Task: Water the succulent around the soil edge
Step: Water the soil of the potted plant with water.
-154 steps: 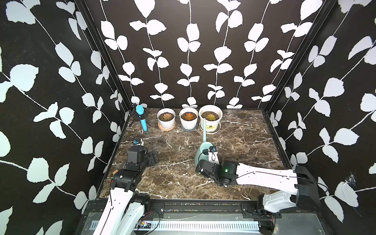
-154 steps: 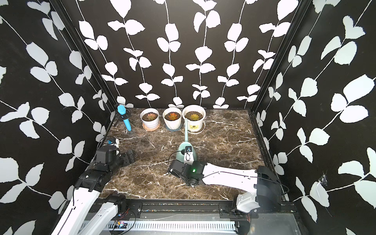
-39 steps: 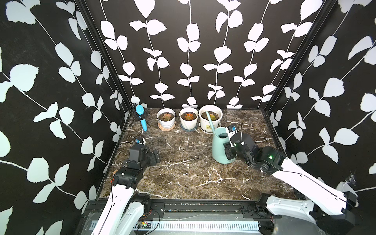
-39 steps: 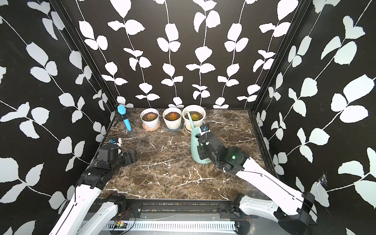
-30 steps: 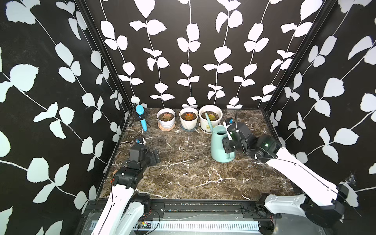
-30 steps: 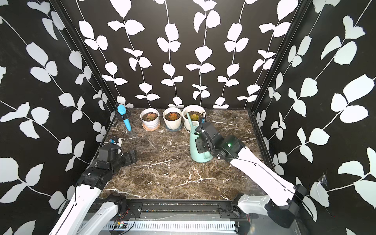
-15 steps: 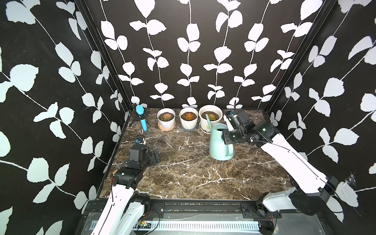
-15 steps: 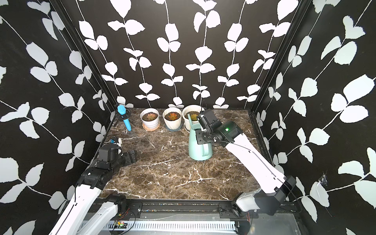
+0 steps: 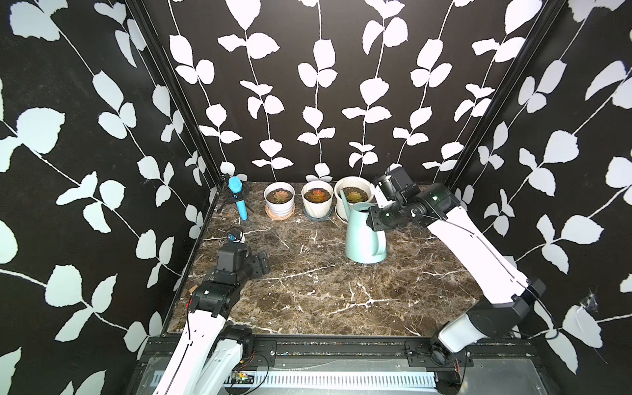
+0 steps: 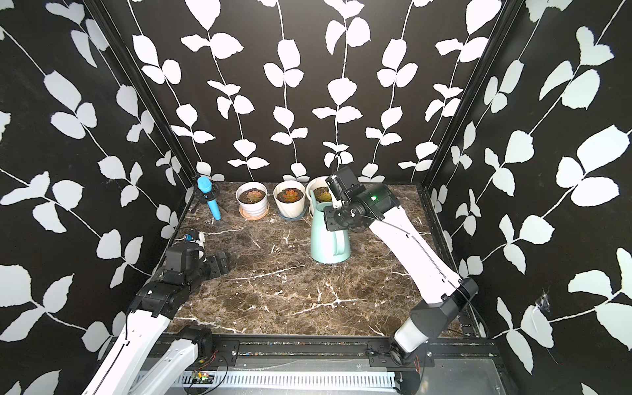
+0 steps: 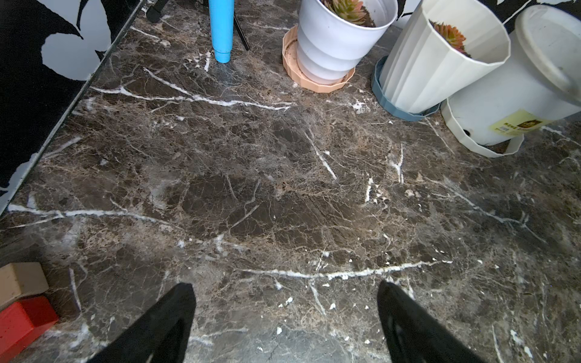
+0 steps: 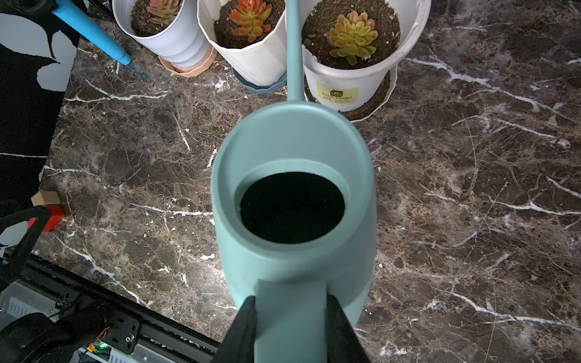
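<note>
My right gripper (image 12: 290,301) is shut on the handle of the pale green watering can (image 12: 294,195), which hangs upright in front of the pots in both top views (image 9: 364,232) (image 10: 326,239). Its long spout (image 12: 294,47) rises beside the left rim of the rightmost white pot (image 12: 405,56), which holds a yellow-green succulent (image 12: 352,37) in dark soil. The spout's tip is cut off in the right wrist view. Two more potted succulents (image 9: 318,195) (image 9: 280,196) stand to its left. My left gripper (image 11: 284,286) is open and empty, low at the table's left (image 9: 261,265).
A blue cylinder on a small black tripod (image 9: 237,198) leans at the back left corner. A red block and a beige block (image 11: 22,314) lie by the left wall. Patterned walls close in the marble table (image 9: 325,290) on three sides.
The right arm has stood the watering can upright and carried it from the table's front toward the back, up to the rightmost pot. The left arm has stayed put.
</note>
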Available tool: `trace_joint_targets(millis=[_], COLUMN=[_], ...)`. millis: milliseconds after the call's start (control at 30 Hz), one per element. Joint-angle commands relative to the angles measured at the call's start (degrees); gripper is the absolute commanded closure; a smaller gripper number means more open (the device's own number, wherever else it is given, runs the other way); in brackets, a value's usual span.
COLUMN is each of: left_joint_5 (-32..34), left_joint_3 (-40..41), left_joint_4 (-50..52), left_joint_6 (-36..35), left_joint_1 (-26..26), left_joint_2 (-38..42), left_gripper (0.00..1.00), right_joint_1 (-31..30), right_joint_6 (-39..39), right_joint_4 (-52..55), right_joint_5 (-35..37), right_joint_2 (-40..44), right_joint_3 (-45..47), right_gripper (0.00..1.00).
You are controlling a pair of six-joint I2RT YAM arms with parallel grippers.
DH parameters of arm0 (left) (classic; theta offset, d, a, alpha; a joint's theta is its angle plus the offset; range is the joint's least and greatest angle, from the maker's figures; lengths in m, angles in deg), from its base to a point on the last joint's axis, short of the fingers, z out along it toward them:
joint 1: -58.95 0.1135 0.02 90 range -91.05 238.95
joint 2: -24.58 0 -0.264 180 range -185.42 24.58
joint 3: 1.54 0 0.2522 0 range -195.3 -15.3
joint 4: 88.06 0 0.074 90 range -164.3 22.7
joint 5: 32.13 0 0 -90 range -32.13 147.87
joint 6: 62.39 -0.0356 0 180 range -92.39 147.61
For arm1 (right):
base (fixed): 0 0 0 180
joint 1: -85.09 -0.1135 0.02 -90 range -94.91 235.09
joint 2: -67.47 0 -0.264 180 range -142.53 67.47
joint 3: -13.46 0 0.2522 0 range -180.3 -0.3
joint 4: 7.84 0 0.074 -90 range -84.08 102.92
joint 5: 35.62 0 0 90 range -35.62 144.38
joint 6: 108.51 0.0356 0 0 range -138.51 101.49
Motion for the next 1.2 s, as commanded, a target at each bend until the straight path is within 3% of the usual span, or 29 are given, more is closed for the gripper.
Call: trace_joint_targets(millis=[0, 1167], left_joint_5=[0.5, 0.4], left_joint_3=[0.5, 0.5], left_joint_4=[-0.2, -0.2], left_joint_6=[-0.2, -0.2], left_joint_1=[-0.2, -0.2], left_joint_2=[0.4, 0.6], left_gripper=[0.08, 0.08], right_joint_1=[0.7, 6.3], right_joint_6=[-0.1, 0.4], right_joint_4=[0.7, 6.1], right_joint_5=[-0.7, -6.3], right_joint_2=[-0.1, -10.8], right_joint_3=[-4.2, -18.2], right_gripper=[1.0, 1.0])
